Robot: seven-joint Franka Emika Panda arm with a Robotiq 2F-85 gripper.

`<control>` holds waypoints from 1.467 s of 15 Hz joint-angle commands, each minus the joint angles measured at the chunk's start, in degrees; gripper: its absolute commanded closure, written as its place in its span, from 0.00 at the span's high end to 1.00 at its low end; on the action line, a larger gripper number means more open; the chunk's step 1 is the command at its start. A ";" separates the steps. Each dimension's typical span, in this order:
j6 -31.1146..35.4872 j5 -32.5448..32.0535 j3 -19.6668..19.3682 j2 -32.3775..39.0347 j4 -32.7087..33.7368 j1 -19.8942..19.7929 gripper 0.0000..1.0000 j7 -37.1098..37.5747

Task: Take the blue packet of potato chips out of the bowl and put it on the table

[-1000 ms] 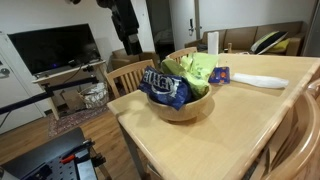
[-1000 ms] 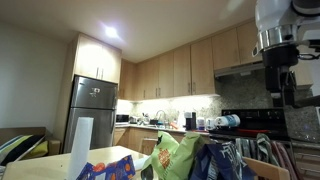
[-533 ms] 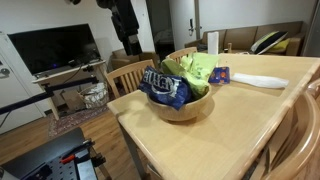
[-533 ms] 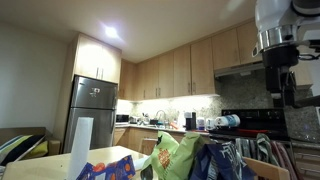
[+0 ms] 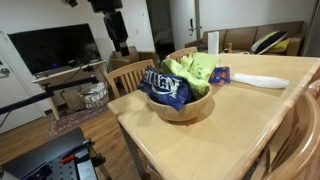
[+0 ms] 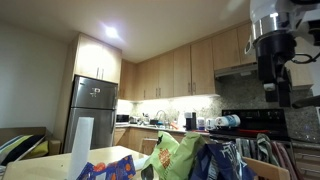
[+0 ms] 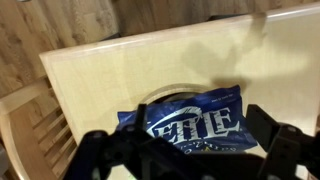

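The blue packet of potato chips point(image 5: 164, 87) lies in the light-wood bowl point(image 5: 184, 109) beside a lime-green bag point(image 5: 195, 68), on the table point(image 5: 240, 125). In the wrist view the packet point(image 7: 196, 121) shows its white lettering, with the bowl's rim point(image 7: 165, 93) behind it. My gripper point(image 5: 119, 40) hangs high above and to the side of the bowl, well apart from it. It also shows in an exterior view point(image 6: 275, 85). In the wrist view the gripper point(image 7: 190, 158) is open and empty, its dark fingers point(image 7: 286, 146) wide either side of the packet.
A small blue-red flat item point(image 5: 220, 74), a white object point(image 5: 260, 80) and a paper towel roll point(image 5: 213, 42) are on the table behind the bowl. Wooden chairs point(image 5: 130, 76) stand at the table's edge; one shows in the wrist view point(image 7: 30, 130).
My gripper has shifted a little sideways, away from the bowl, while staying high. The packet and bowl have not moved.
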 commanded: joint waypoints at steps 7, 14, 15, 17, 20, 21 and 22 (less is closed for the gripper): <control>10.81 2.97 2.96 12.37 6.53 -4.05 1.00 25.34; 11.61 -4.06 4.83 20.83 10.21 -2.63 1.00 38.88; 11.29 -4.98 4.85 21.85 10.74 -2.27 1.00 39.73; 12.02 -7.16 4.53 23.95 11.60 -1.70 1.00 41.21; 12.63 -10.14 3.80 26.99 13.27 -1.07 1.00 43.43; 12.66 -10.75 3.48 27.83 13.83 -0.82 1.00 44.41; 12.60 -10.86 3.12 28.61 14.37 -0.62 1.00 45.51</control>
